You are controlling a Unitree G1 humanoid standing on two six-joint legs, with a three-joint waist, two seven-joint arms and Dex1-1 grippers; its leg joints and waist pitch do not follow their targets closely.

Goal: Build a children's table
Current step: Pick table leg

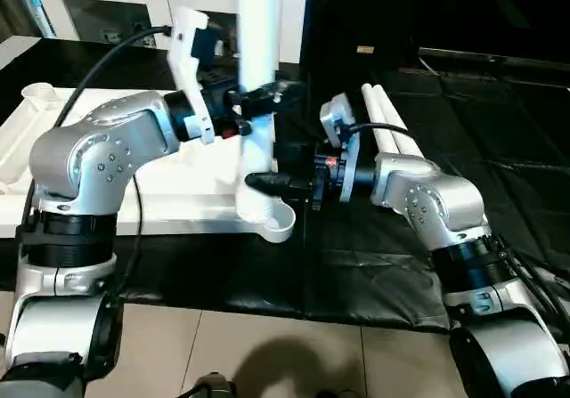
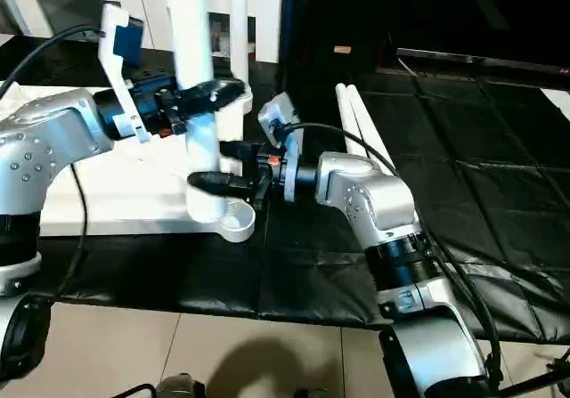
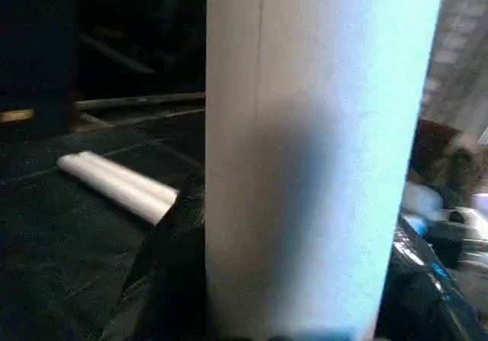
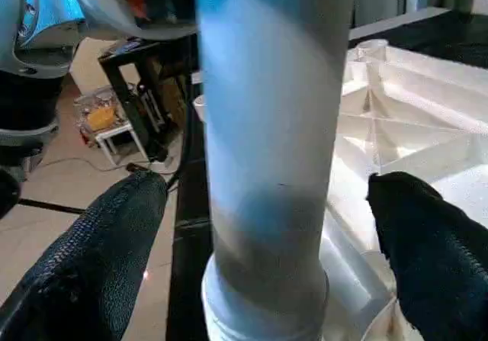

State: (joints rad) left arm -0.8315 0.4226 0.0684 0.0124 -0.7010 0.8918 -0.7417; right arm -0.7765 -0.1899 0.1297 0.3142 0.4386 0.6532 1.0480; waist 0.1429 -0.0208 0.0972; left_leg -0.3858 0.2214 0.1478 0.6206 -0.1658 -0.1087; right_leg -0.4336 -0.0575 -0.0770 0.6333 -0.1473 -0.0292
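One leg (image 1: 258, 104) is held upright beside the tabletop (image 1: 178, 198) corner socket, left gripper (image 1: 258, 97) pinching it, right gripper (image 1: 272, 162) spread around it; two spare legs (image 1: 392, 126) lie beside the tabletop.

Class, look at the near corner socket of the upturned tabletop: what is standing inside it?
Nothing; a white leg is upright beside the corner socket, held by the left pincer. Its bottom end is in view outside the socket.
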